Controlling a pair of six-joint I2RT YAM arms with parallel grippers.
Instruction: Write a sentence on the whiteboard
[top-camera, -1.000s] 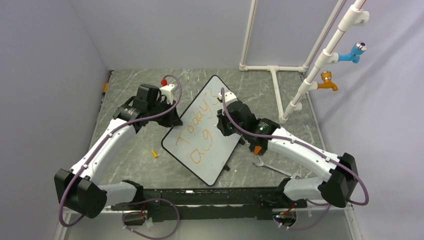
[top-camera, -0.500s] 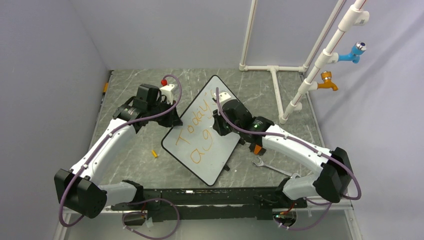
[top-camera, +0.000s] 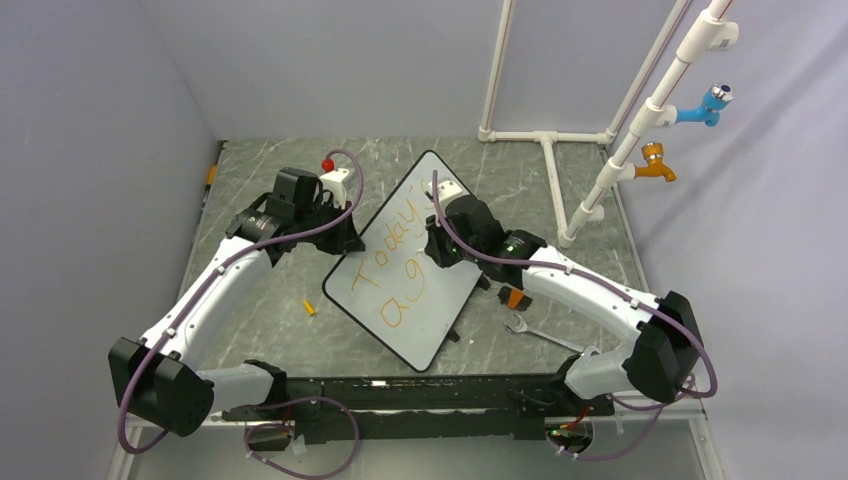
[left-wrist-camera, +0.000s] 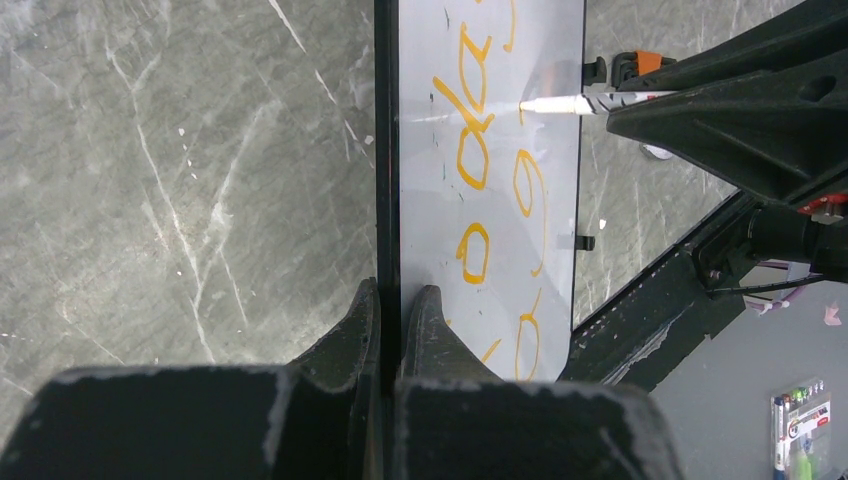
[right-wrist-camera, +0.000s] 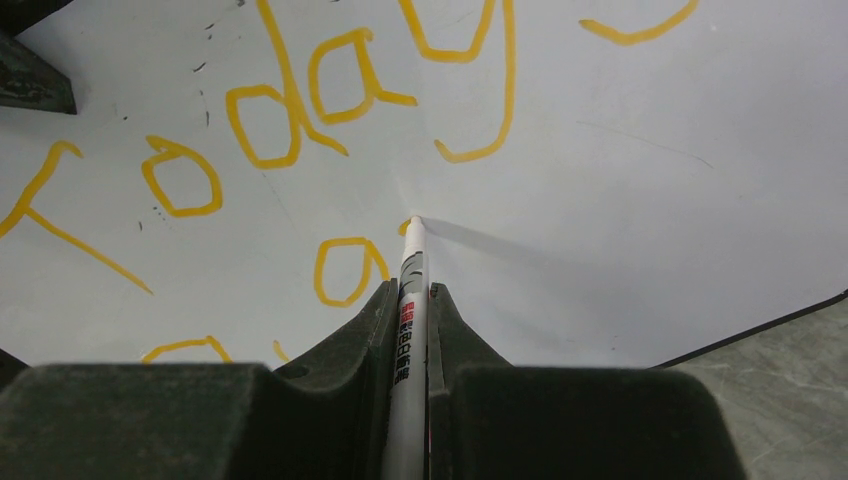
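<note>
The whiteboard (top-camera: 432, 312) lies tilted on the grey table, and its black rim (left-wrist-camera: 387, 150) is pinched by my left gripper (top-camera: 343, 240) (left-wrist-camera: 392, 296), which is shut on the board's left edge. The sentence (top-camera: 397, 243) (right-wrist-camera: 508, 80) in orange reads "Today's" with "a g" on a second line. My right gripper (top-camera: 441, 247) (right-wrist-camera: 412, 290) is shut on a white marker (right-wrist-camera: 411, 310) (left-wrist-camera: 600, 101). Its tip touches the whiteboard (right-wrist-camera: 620, 180) just right of the lower "g", below the "y".
A small orange cap (top-camera: 310, 307) lies left of the board. A wrench (top-camera: 532, 330) and an orange-black tool (top-camera: 515, 297) lie to its right. A white pipe frame (top-camera: 553, 165) with blue and orange taps stands at the back right. Walls close the left and rear.
My right gripper has slid the marker a little leftward across the board toward the second line. The left gripper and the board have not moved.
</note>
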